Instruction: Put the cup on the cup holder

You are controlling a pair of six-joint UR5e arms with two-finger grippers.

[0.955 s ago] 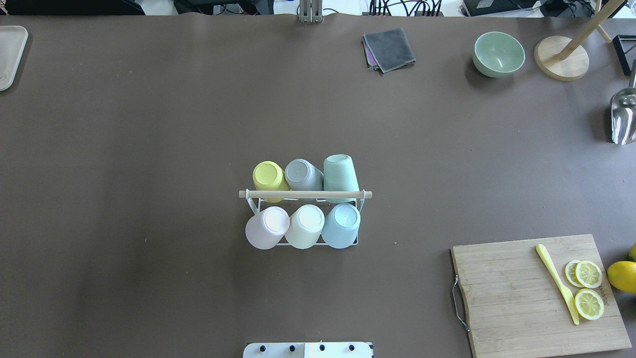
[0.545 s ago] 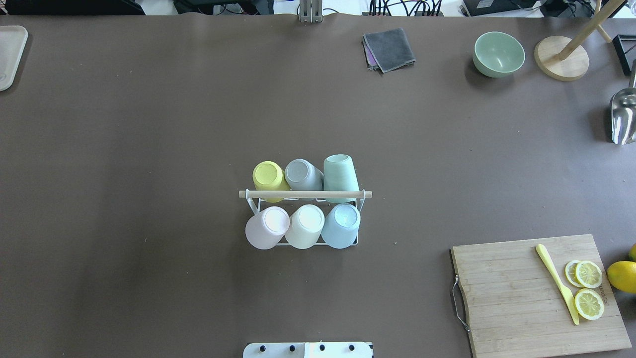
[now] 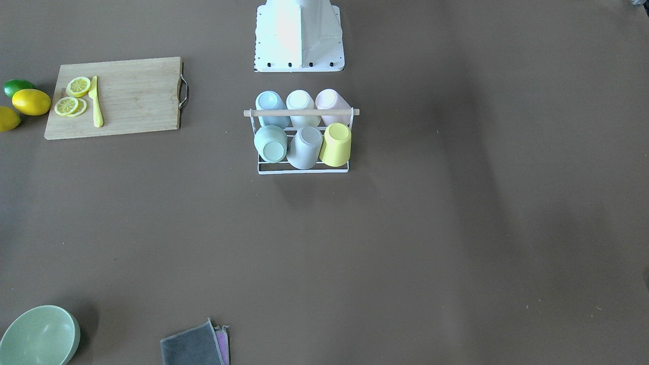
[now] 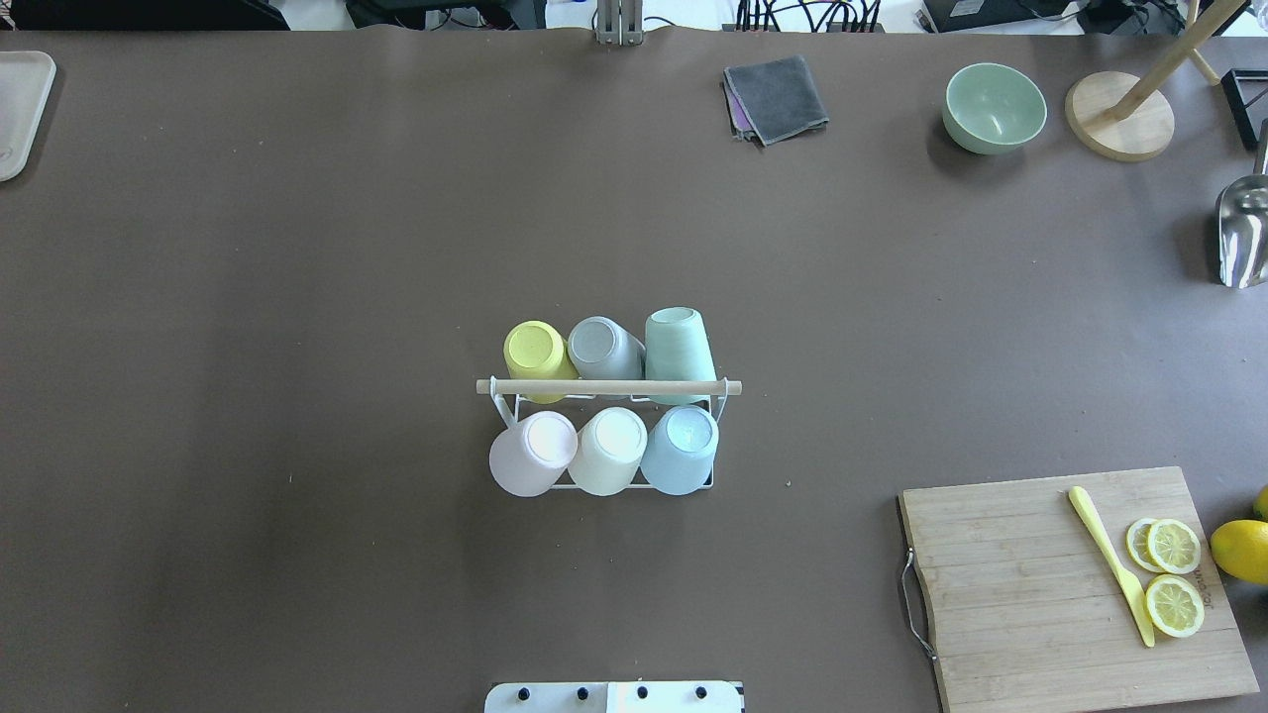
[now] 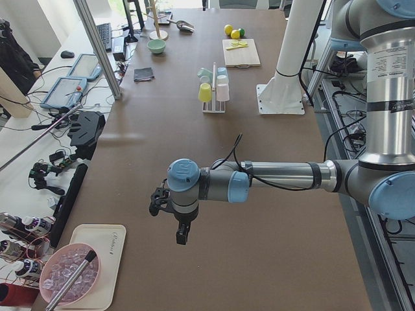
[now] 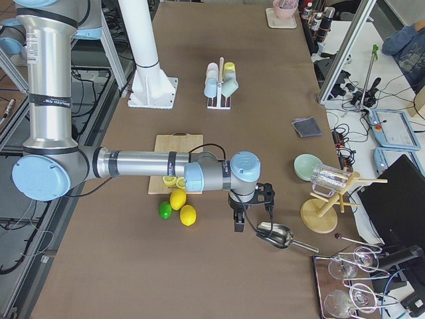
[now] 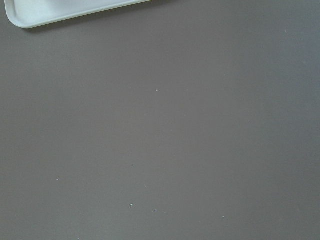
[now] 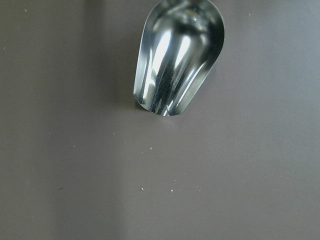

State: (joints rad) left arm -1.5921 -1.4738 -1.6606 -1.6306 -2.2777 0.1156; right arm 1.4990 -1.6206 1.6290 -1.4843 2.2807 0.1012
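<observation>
Out at opposite ends, left gripper [image 5: 182,237] and right gripper [image 6: 239,224] hang low; spread or pressed together, cannot tell. Centrally placed: cup holder [image 4: 608,387], white wire, wooden rod atop, six pastel cups [image 4: 607,451] inverted on its prongs.

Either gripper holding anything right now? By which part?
Nothing visibly held: left gripper and right gripper both hang free, far from the cup holder.

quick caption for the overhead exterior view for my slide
Six pastel cups fill the white cup holder mid-table; a cutting board, green bowl and grey cloth lie apart.
</observation>
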